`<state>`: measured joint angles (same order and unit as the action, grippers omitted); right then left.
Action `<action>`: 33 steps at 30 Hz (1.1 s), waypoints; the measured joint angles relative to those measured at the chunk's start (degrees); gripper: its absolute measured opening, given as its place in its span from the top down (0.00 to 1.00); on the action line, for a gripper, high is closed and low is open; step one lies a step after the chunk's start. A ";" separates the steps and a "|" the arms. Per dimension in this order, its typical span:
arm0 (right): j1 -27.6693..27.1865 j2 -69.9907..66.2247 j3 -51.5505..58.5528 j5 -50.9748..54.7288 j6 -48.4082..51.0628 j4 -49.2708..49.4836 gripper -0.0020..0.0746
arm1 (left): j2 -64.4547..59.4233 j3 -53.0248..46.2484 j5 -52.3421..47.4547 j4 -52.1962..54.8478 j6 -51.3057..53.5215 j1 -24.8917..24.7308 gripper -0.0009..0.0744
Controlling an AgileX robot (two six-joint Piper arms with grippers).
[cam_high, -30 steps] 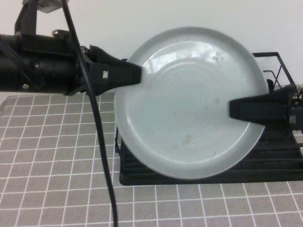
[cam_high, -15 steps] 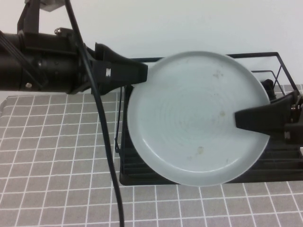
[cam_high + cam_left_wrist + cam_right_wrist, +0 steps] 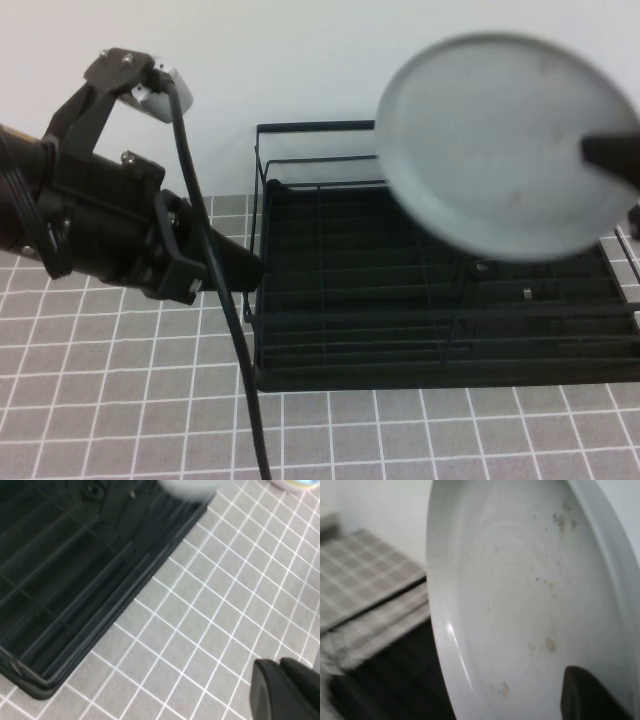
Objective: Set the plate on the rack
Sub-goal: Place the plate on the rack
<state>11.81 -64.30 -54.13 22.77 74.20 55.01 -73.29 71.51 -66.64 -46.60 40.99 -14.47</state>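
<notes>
The pale grey-blue plate [image 3: 500, 140] hangs tilted in the air above the back right part of the black wire rack [image 3: 430, 300]. My right gripper [image 3: 605, 155] is shut on the plate's right rim; one dark finger [image 3: 585, 695] lies on the speckled inner face [image 3: 520, 595]. My left gripper [image 3: 250, 270] is off the plate, high above the table by the rack's left edge, with its fingers together and empty. In the left wrist view its fingertips [image 3: 279, 665] hover over the checked mat beside the rack's tray base [image 3: 65, 580].
A grey checked mat [image 3: 120, 400] covers the table around the rack. The left arm's black cable [image 3: 235, 350] hangs down in front of the rack's left corner. A white wall stands behind.
My left gripper has let go of the plate and drawn back down to the left. My right gripper has carried the plate up and to the right, alone.
</notes>
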 joint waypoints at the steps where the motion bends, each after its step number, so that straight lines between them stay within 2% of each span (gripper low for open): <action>1: 0.00 -0.40 -0.82 0.00 3.68 -0.59 0.98 | 0.00 0.00 0.11 0.43 -0.34 0.00 0.99; 3: 0.00 -1.58 -3.40 0.34 9.37 -2.50 0.98 | 0.00 0.00 1.19 0.41 -0.78 0.00 0.99; 14: 0.00 -13.64 -19.35 2.25 13.35 -26.02 0.98 | 4.20 -7.99 16.62 -1.03 -1.27 0.00 0.99; 21: 0.00 -24.39 -28.02 6.44 21.05 -26.61 0.98 | 8.53 -13.65 23.54 -0.92 -1.44 0.00 0.99; 27: 0.00 -31.91 -33.04 8.02 20.94 -28.72 0.98 | 9.66 -14.21 22.87 -0.12 -1.44 0.00 0.99; 33: 0.00 -34.45 -33.17 7.37 20.94 -29.93 0.98 | 9.66 -14.21 22.42 0.53 -1.44 0.00 0.99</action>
<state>11.81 -98.76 -87.30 30.14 95.13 25.08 -63.63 57.30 -44.22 -46.07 39.55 -14.47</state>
